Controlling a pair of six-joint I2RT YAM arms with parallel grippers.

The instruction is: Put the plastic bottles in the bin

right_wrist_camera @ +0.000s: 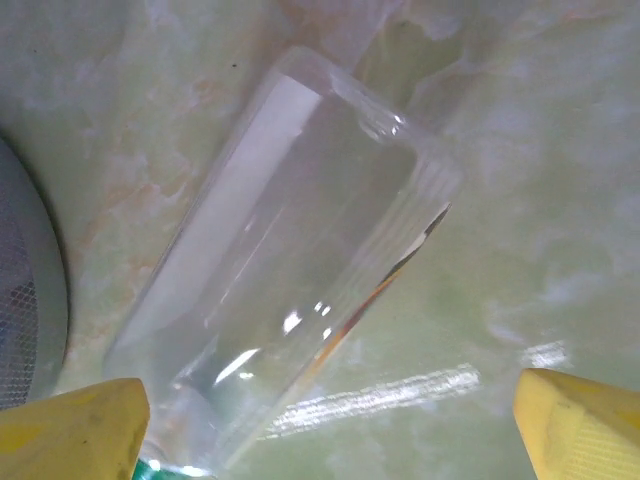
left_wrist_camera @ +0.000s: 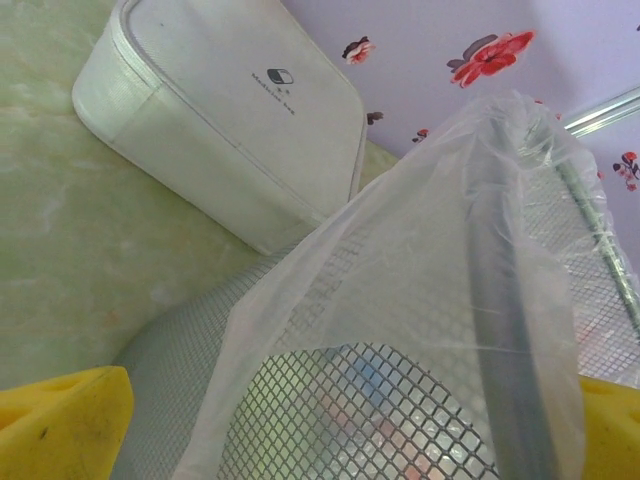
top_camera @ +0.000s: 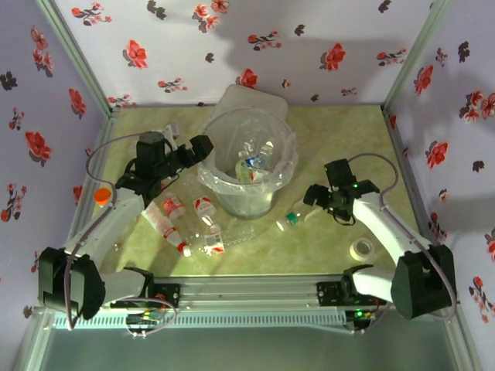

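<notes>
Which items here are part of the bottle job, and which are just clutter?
Job: plastic bottles on the table, green-capped bottle, bin.
Clutter: tape roll, orange-capped container, white lidded box behind the bin.

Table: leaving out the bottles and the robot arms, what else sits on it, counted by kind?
Bin: 1
White box: 1
Tape roll: 1
Orange-capped container: 1
Total: 4
</notes>
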